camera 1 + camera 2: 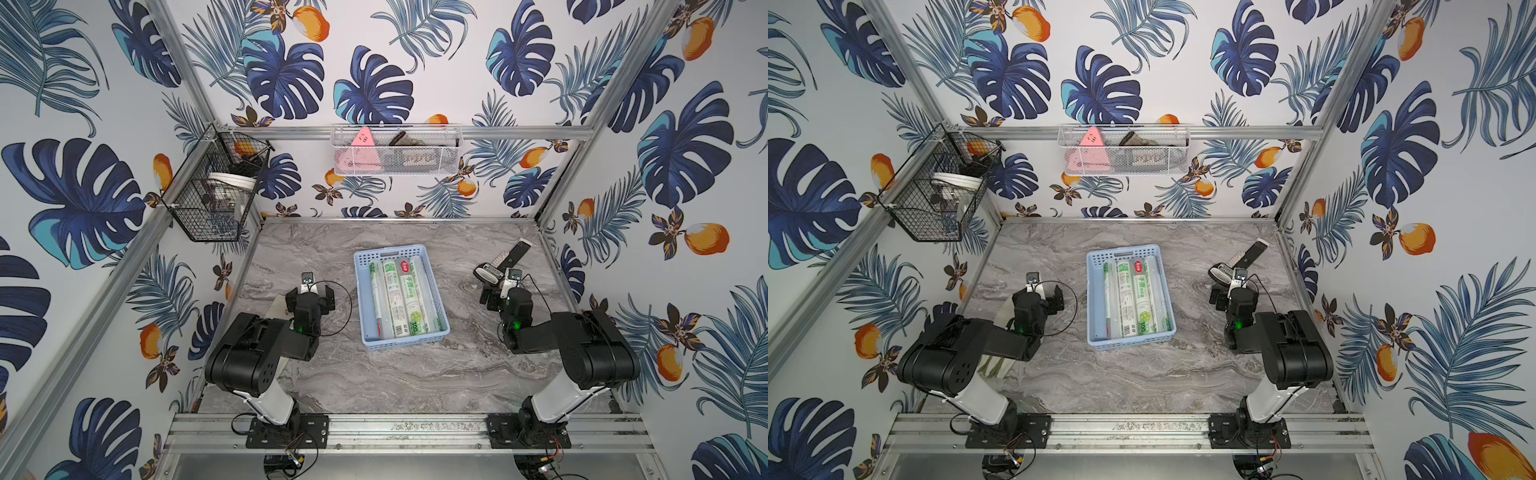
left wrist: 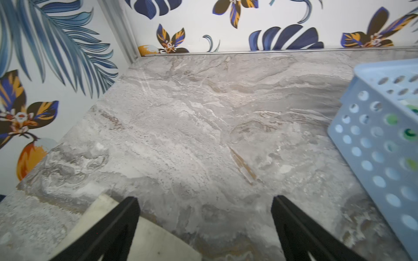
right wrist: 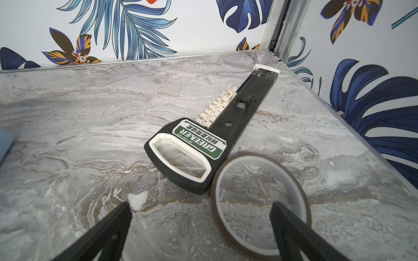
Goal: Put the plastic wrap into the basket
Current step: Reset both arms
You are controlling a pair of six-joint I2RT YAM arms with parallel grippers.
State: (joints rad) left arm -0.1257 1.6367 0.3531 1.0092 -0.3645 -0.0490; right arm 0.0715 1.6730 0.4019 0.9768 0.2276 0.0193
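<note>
Starting nearest you, both grippers hang with jaws spread wide and nothing in them, the left gripper (image 2: 204, 198) over the marble table (image 2: 203, 124), the right gripper (image 3: 200, 204) by a tape ring (image 3: 216, 189). Between them the plastic wrap (image 1: 401, 297) rolls lie side by side inside the basket (image 1: 405, 338). Farther back on the right you see a black tool rack (image 3: 203, 146).

Perforated matt plastic basket (image 1: 437, 300) on glossy, marble-patterned tabletop (image 1: 395, 374).
</note>
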